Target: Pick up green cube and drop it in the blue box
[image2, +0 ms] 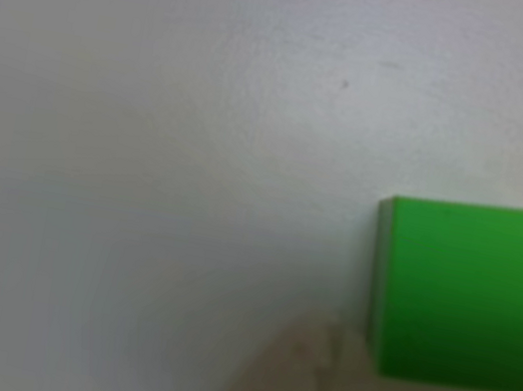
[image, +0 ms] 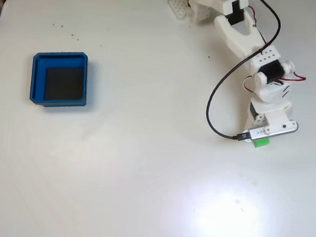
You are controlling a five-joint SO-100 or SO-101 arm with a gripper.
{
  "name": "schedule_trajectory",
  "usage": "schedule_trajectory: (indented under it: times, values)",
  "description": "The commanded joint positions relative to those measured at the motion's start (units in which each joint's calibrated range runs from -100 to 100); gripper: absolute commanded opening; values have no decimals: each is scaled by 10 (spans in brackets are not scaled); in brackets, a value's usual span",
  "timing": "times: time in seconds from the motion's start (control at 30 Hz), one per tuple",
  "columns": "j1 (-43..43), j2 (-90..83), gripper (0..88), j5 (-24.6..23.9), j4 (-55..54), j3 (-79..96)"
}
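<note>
Fixed view from above puts my hand (image: 260, 137) low over the white desk (image: 142, 167), with the green cube (image: 261, 142) peeking out from under its front end, so the arm is folded down there to reach the pickup. I cannot tell whether the fingers are spread or pressed on the cube; the wrist housing hides them. The other view, close to the surface, has the cube (image2: 472, 293) sitting flat on the desk, a smooth, matte, sharp-edged block, and a pale blurred fingertip (image2: 294, 384) just beside its near corner. Well away from the hand, across the desk, waits the blue box (image: 37, 79): a shallow square tray with thick walls, clipped corners and a dark floor, its open top ready for a drop.
</note>
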Motion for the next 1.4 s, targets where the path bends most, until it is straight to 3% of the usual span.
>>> schedule_trajectory:
  times: [0.0, 1.37]
  values:
    - [-5, -7, 299, -1, -8, -43]
    - [-11, 56, 299, -4, -8, -95]
